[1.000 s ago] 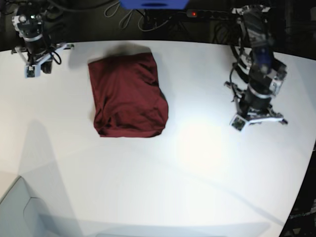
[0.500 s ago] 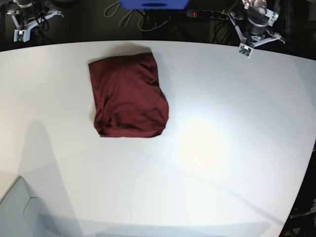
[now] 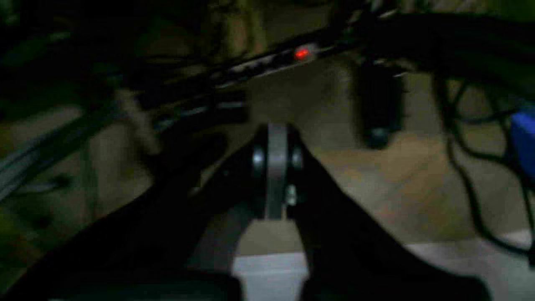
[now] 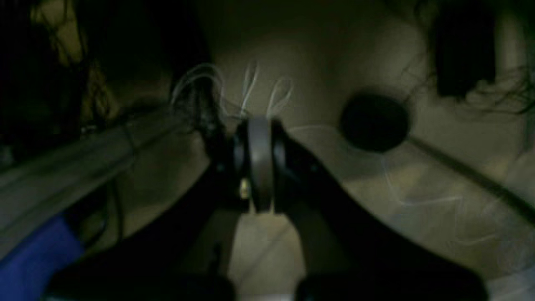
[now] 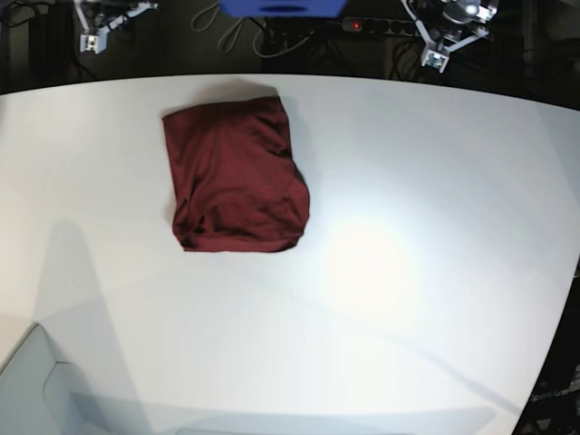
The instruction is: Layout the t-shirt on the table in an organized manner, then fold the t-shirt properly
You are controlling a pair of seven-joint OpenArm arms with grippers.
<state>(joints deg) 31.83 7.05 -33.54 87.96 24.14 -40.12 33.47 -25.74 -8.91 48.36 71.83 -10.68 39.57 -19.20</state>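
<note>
White table (image 5: 408,272) holds folded t-shirt (image 5: 236,177), well apart from both end effectors.

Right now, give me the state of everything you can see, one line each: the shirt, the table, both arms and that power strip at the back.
t-shirt: folded into a compact bundle, lying flat, untouched.
table: white, carrying only the shirt.
left gripper: jaws shut, empty, pulled back past the far edge.
right gripper: jaws shut, empty, also off the table.
power strip: red light on.
</note>
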